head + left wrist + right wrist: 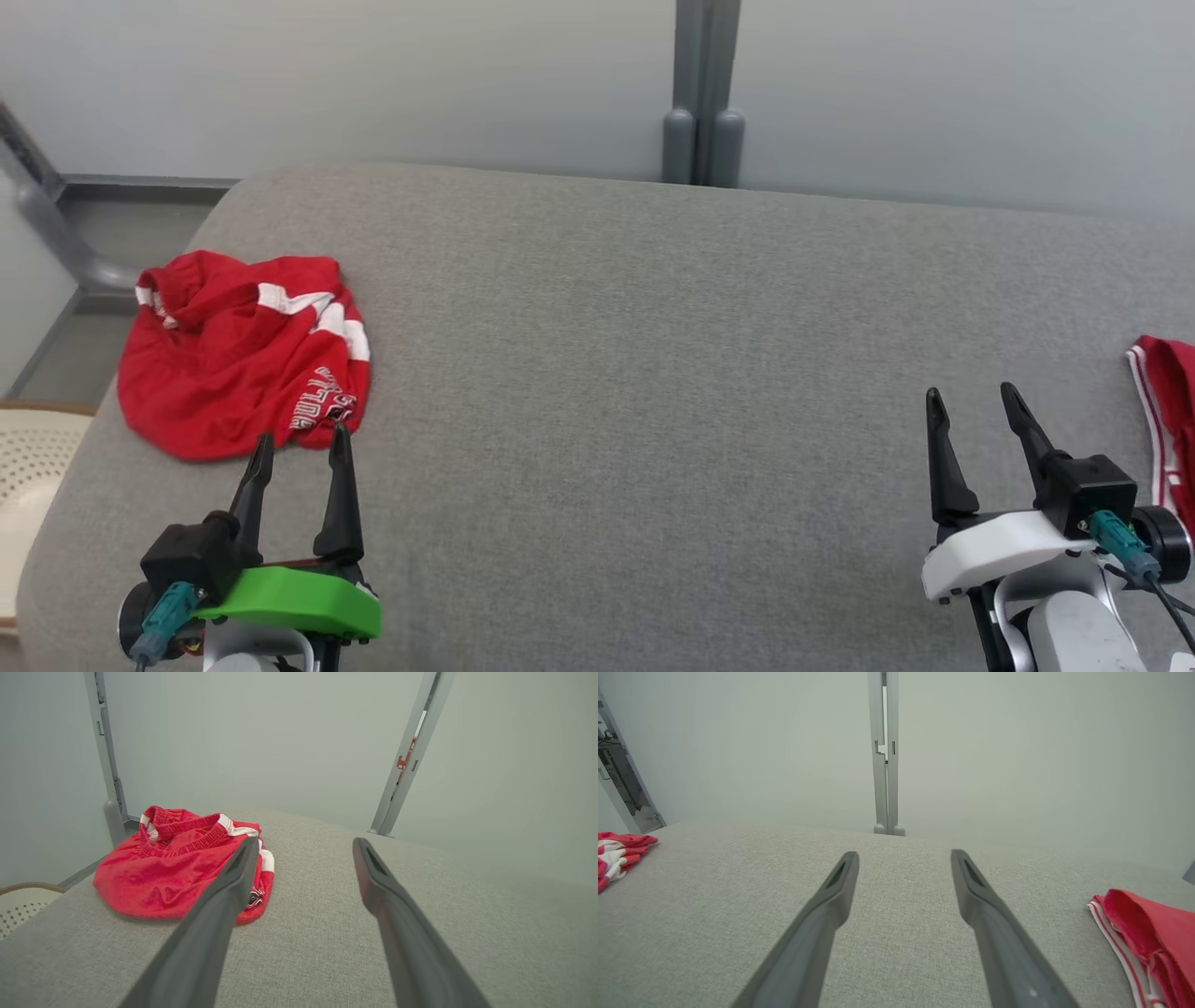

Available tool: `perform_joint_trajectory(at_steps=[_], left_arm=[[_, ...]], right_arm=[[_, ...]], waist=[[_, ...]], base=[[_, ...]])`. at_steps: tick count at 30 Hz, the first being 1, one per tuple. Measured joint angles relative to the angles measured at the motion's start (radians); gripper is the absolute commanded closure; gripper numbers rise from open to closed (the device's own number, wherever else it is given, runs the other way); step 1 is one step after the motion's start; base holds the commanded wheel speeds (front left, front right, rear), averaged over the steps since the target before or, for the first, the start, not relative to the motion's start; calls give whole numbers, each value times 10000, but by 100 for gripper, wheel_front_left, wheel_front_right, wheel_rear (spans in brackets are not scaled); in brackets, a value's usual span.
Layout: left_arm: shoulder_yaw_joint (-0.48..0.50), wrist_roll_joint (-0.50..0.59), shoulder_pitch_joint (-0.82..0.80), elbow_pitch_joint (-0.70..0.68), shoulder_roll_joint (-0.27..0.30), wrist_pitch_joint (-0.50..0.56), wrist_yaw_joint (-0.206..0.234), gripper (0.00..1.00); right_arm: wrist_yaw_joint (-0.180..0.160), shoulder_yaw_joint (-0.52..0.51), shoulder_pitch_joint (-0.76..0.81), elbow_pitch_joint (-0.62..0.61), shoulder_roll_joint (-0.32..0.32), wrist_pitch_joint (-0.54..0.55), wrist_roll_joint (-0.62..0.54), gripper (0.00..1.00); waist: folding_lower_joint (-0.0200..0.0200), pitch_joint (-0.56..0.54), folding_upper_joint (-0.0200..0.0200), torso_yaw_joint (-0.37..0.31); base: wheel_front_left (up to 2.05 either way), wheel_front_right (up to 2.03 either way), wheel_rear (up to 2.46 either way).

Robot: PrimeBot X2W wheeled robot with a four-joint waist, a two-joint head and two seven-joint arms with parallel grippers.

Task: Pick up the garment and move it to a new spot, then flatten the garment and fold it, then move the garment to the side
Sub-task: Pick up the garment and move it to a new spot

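A crumpled red garment [241, 353] with white stripes and lettering lies in a heap at the left end of the grey cushioned surface [653, 355]. My left gripper [301, 443] stands open just in front of it, fingertips close to its near edge, nothing between them. In the left wrist view the garment [177, 872] lies ahead and to the left of the open fingers [224, 905]. My right gripper [971, 399] is open over bare cushion at the right. The right wrist view catches the garment [616, 854] at its left edge.
A second red cloth with white trim [1167, 420] lies at the right edge of the cushion, also the red cloth [1148, 942] in the right wrist view. A pale perforated basket [28, 476] stands off the left edge. Grey wall panels and a post [702, 93] run behind.
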Motion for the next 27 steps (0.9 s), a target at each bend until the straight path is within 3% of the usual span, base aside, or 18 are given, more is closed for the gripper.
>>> perform_joint_trajectory(at_steps=[17,27], left_arm=[[696,115,238,-29,4,2,2,0],[1202,82,444,-257,8,2,48,0]], right_arm=[[0,474,-25,205,13,0,132,0],[0,867,-478,414,12,0,115,0]], waist=[[0,-8,0,2863],[0,401,0,3522]], base=[[0,0,0],[0,0,0]])
